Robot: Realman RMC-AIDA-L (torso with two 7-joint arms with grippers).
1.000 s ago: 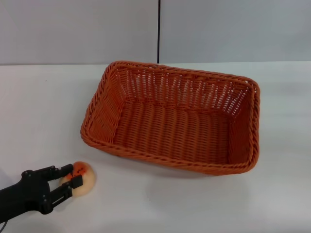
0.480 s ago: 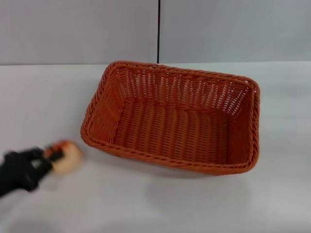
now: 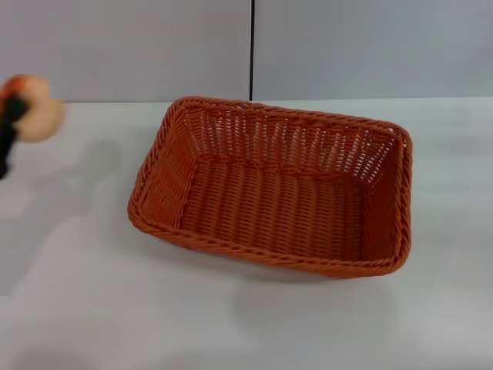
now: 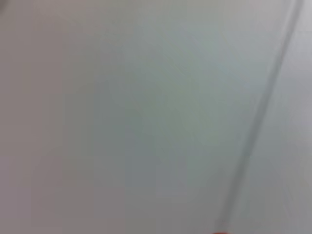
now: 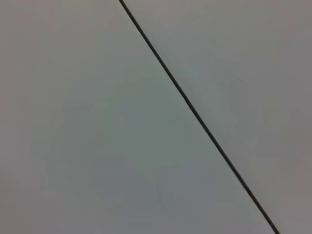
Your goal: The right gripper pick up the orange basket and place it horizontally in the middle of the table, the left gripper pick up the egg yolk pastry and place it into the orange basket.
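Observation:
The orange basket [image 3: 273, 185] lies empty and lengthwise in the middle of the white table [image 3: 92, 308] in the head view. High at the far left edge of that view, well above the tabletop, the egg yolk pastry [image 3: 35, 116] hangs as a pale blur with an orange patch. My left gripper [image 3: 14, 112] is shut on it, with only its black tip showing. The pastry is to the left of the basket, level with its far rim. The right gripper is out of view. Both wrist views show only grey wall.
A grey wall with a dark vertical seam [image 3: 251, 50] stands behind the table. The same kind of seam [image 5: 195, 114] crosses the right wrist view. White tabletop runs in front of the basket and on both sides of it.
My left gripper has lifted the pastry off the table near the front left and carried it up and away to the far left edge of the view. The basket has not moved.

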